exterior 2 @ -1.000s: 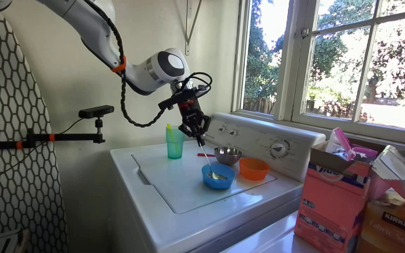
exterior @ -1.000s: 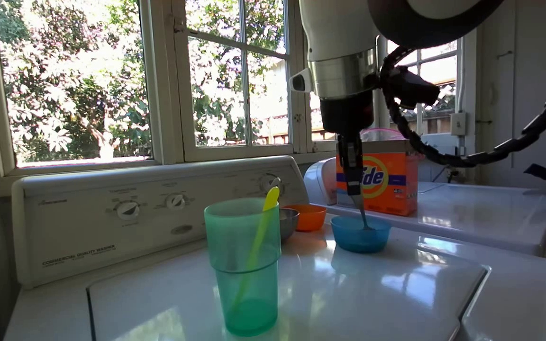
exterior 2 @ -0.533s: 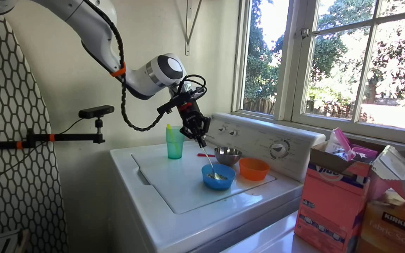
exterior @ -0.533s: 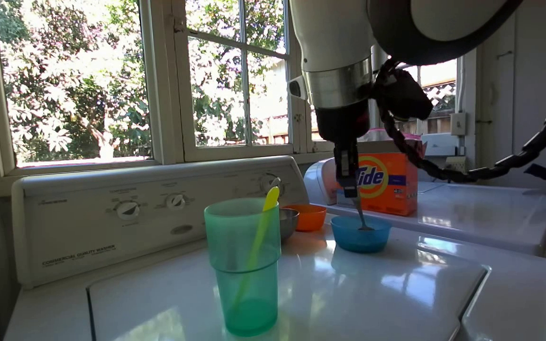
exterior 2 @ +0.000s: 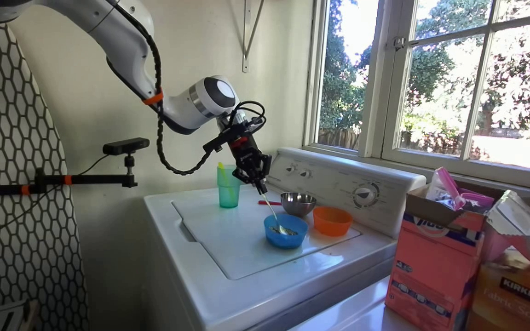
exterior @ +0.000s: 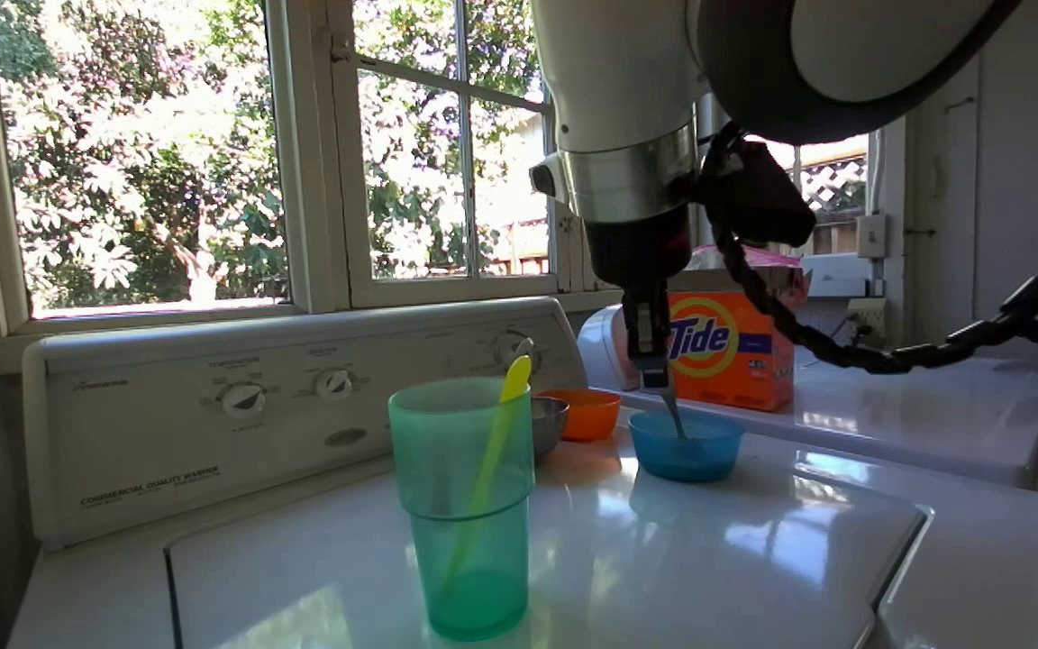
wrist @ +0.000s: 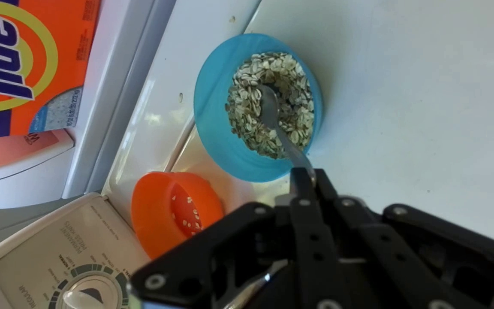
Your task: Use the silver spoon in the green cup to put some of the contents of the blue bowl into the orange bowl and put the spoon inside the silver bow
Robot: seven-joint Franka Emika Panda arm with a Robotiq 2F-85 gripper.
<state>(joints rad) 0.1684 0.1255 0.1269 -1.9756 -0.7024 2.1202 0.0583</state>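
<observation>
Gripping the slim grey metal spoon (wrist: 278, 126) by its handle, pinched narrow in the black two-fingered end effector (wrist: 312, 177), with the tip resting among pale flakes (wrist: 247, 112) in the low, round, light-blue plastic bowl (wrist: 212, 111). Slanting down from the end effector along its long axis, up-left in the wrist view. Probably scooping now; cannot tell the size of the load. Next, likely needs a lift over the blue rim, then a short carry to the small, round, orange plastic bowl (wrist: 150, 214), left of the end effector in the wrist view, just beside the blue one and dotted with a few flakes. Watch for crowding from the shiny silver metal bowl (exterior 2: 296, 208) nearby in an exterior view, and the raised white control panel (exterior 2: 334, 181) behind. Expect freer room toward the tall, translucent, teal-green plastic cup (exterior 2: 229, 195) than toward the opposite edge of the glossy white table (exterior 2: 228, 234).
</observation>
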